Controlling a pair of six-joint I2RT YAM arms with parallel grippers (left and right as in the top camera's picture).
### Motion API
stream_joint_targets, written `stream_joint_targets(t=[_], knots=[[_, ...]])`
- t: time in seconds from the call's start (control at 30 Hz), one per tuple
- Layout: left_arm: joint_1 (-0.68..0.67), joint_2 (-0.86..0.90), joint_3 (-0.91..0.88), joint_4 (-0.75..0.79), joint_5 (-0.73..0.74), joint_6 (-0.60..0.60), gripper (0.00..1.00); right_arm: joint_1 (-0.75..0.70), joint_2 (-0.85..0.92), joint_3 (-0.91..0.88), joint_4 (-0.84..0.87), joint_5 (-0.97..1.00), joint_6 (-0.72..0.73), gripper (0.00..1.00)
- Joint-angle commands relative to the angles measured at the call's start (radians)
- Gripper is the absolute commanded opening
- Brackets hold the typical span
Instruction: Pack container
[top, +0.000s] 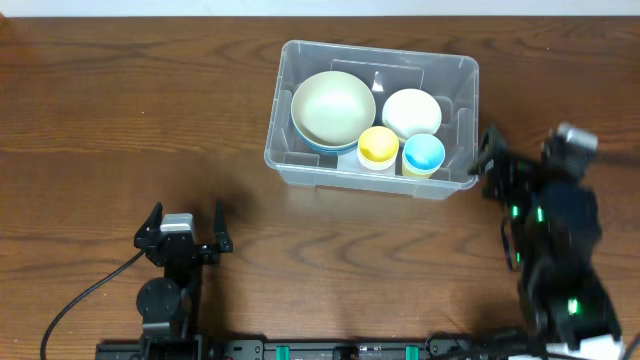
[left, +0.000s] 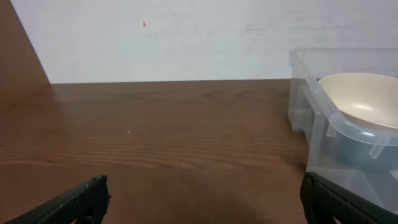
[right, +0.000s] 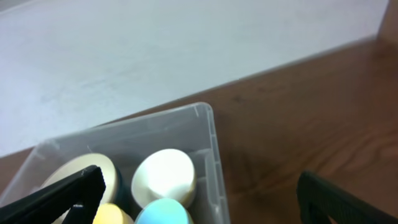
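Observation:
The container (top: 452, 88) is a clear plastic bin at the middle back of the table. Inside it are a large cream bowl (top: 333, 108), a white bowl (top: 411, 112), a yellow cup (top: 378, 146) and a blue cup (top: 423, 153). My left gripper (top: 187, 211) stands open and empty near the front left, well away from the bin. In the left wrist view the container's corner (left: 323, 106) and the cream bowl (left: 360, 96) show at the right. My right gripper (top: 483, 162) is open just beside the bin's right end, its jaws (right: 199, 200) spanning the bin's near corner (right: 210, 143).
A black cable (top: 85, 300) runs from the left arm's base to the front left edge. Bare wooden table (top: 120, 100) lies left of the bin. A white wall (left: 186, 37) stands behind the table's far edge.

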Motion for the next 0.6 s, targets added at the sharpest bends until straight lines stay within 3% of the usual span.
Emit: stream_joint_targets(t=[0.0,0.13,0.57], knots=[[-0.001,-0.006,-0.016,-0.038,-0.009,0.017,0.98,-0.007,-0.145,-0.115,0.04,-0.098,-0.198,0.99],[-0.001,-0.006,-0.016,-0.038,-0.009,0.017,0.98,-0.031,-0.28,-0.233,0.077,-0.201,-0.3,0.99],[-0.001,-0.006,-0.016,-0.038,-0.009,0.017,0.98,-0.066,-0.574,-0.496,0.192,-0.221,-0.299,0.99]])
